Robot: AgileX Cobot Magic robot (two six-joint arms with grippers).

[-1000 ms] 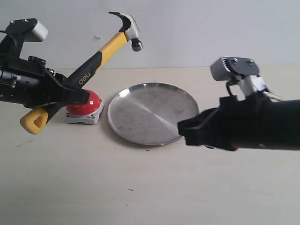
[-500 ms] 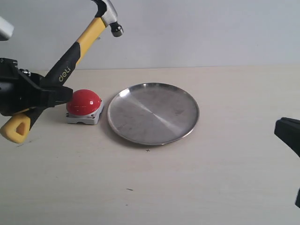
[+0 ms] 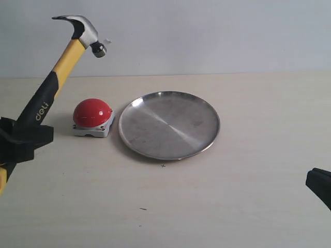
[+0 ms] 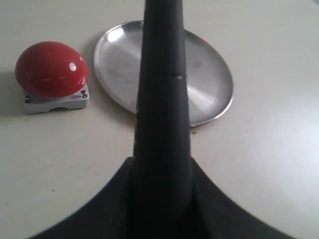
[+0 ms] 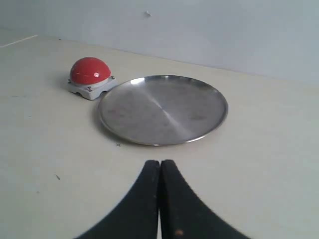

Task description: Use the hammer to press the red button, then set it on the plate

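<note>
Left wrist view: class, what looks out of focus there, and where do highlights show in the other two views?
Left wrist view: the hammer handle is a dark, soft-edged blur up close; the red button is sharper, with a small white glint. Exterior view: the plate shines brightest at its rim nearest the button. Right wrist view: the plate shows a pale brushed streak.

The exterior view stands in front of the pale beige table, slightly above it, facing the grey-white back wall. The round brushed silver metal plate and the glossy red dome button on its light-grey square base lie at middle distance. The left wrist view looks steeply down along the black grip of the claw hammer, close above both. The right wrist view sits low, facing the wall across the same plate and button.
</note>
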